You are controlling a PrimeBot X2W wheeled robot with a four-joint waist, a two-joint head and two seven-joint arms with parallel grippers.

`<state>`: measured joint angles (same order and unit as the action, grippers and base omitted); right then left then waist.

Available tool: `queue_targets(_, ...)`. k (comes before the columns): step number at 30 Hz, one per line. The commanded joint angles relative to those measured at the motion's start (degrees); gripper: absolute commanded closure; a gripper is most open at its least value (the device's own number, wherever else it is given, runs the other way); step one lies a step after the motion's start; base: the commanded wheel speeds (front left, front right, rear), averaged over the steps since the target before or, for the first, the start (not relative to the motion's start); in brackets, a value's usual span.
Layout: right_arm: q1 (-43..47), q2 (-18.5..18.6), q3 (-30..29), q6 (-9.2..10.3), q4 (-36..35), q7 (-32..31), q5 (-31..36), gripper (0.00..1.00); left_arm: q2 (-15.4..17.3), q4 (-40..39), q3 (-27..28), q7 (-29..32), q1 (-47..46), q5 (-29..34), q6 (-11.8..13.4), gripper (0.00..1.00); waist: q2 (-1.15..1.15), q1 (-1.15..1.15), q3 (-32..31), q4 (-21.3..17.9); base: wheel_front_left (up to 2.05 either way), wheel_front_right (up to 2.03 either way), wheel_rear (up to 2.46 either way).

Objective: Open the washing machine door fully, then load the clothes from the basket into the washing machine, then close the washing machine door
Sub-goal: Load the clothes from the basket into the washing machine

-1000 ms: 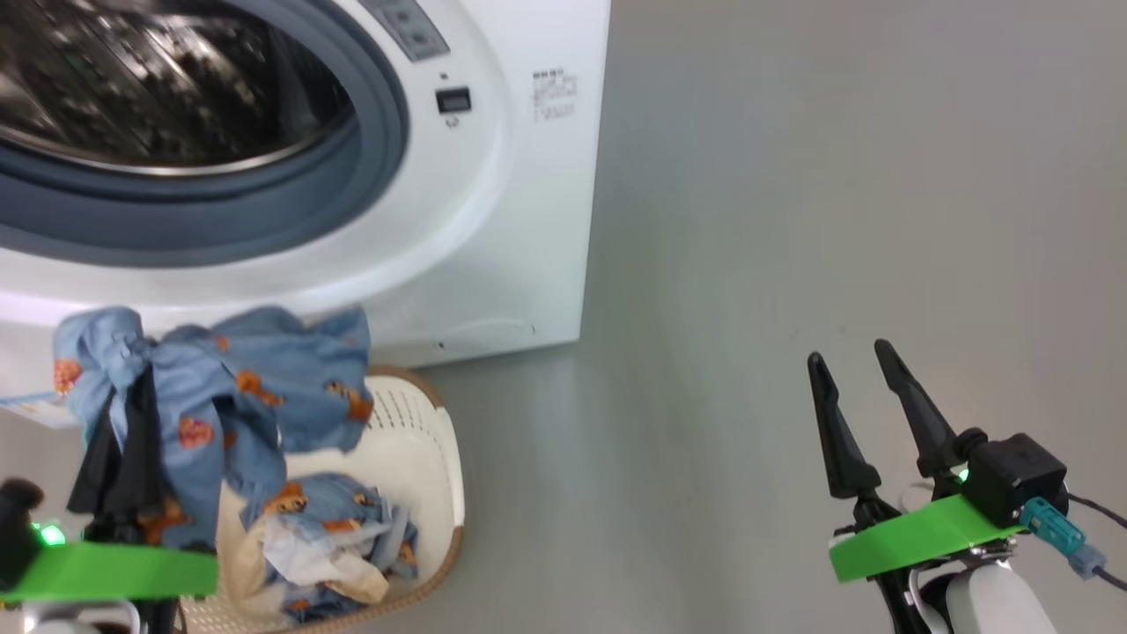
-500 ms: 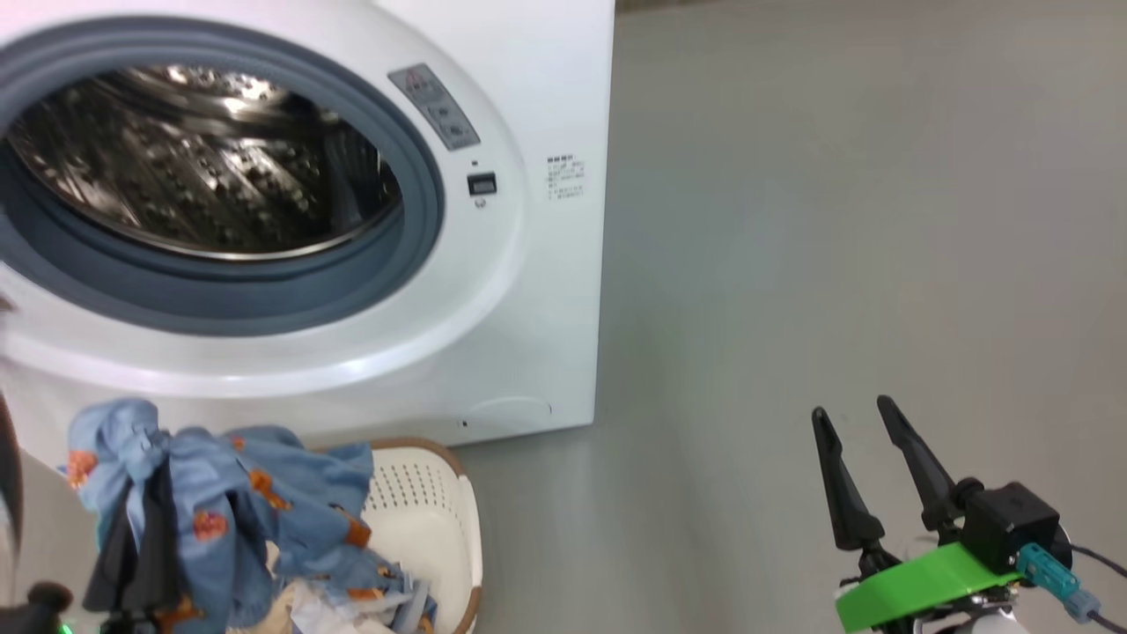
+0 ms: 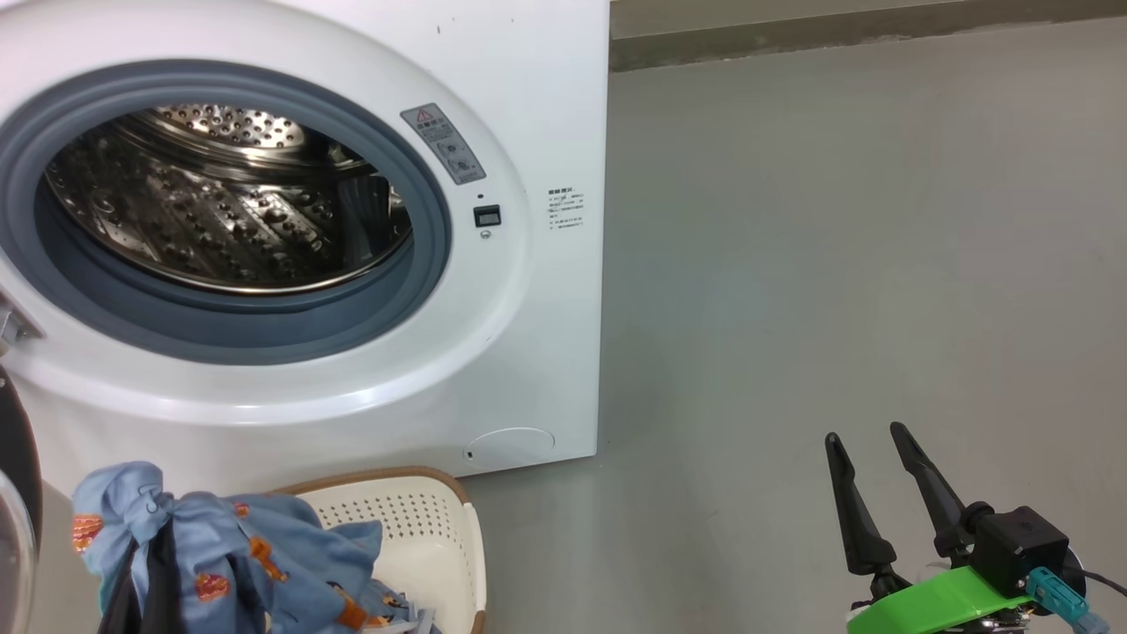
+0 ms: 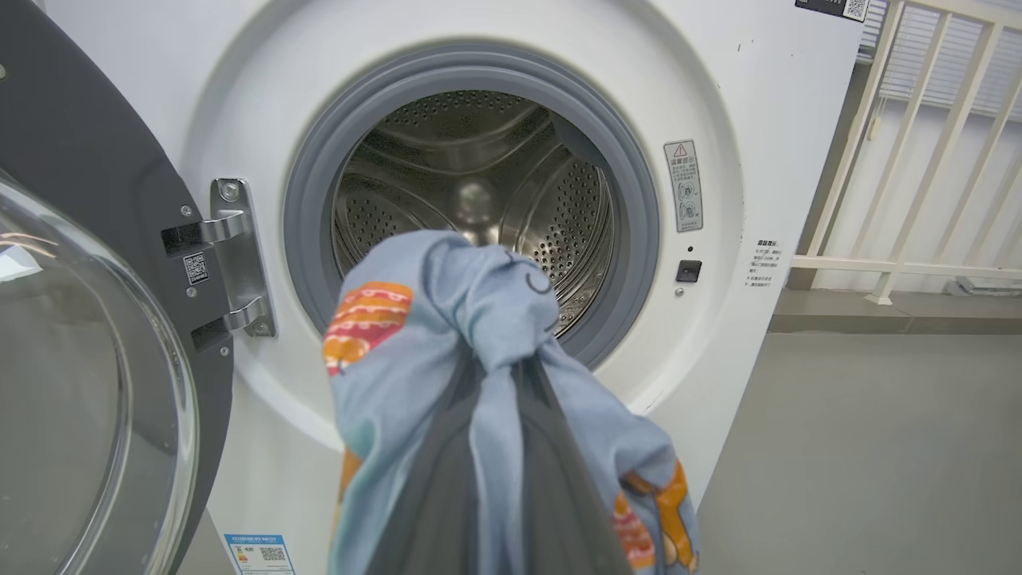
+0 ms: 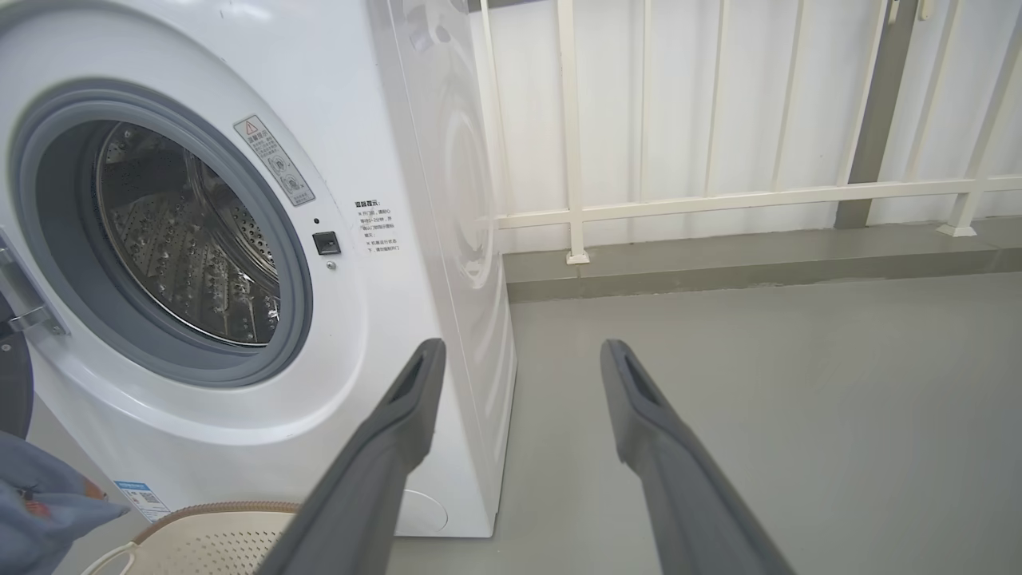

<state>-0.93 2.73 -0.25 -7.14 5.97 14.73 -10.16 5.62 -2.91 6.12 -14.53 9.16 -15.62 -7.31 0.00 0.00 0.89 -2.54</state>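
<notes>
- Now the left tool (image 3: 145,572) grips blue clothes (image 4: 415,351) above the basket (image 3: 423,528), facing the open washing machine (image 3: 528,88).
- Empty, the right tool (image 3: 865,433) stands wide at the right.

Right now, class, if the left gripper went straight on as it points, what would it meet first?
The left gripper, shut on the clothes, points at the washing machine's open mouth. It would probably enter the drum, perhaps brushing the gasket's lower edge; depth is unclear.

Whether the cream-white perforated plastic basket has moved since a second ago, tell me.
No. The basket still sits below-left of the round filter cap on the white washing machine; the camera tilted up.
</notes>
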Motion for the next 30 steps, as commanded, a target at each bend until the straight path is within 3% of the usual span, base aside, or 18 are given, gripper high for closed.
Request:
queue_targets(1, -0.56, 0.15, 1.38, -0.35, -1.48, 0.27, 0.60, 0.00, 0.58, -1.81, 2.25, -0.47, -1.33, 0.70, -0.18, 1.00, 0.00, 0.00, -0.01, 0.08, 0.00, 0.00, 0.00)
queue_targets(15, -1.83, 0.15, 1.81, -0.35, -1.56, 0.27, -1.00, 0.00, 0.44, -0.43, 2.58, -0.47, -8.31, -2.08, -0.18, 1.00, 0.00, 0.00, 4.60, -0.34, 0.00, 0.00, 0.00)
queue_targets(30, -5.66, 0.15, 3.66, -0.35, -3.10, 0.27, -1.79, 0.00, 7.22, 3.45, 2.80, -0.47, -31.07, -3.62, -0.18, 1.00, 0.00, 0.00, 16.73, -2.31, 0.00, 0.00, 0.00)
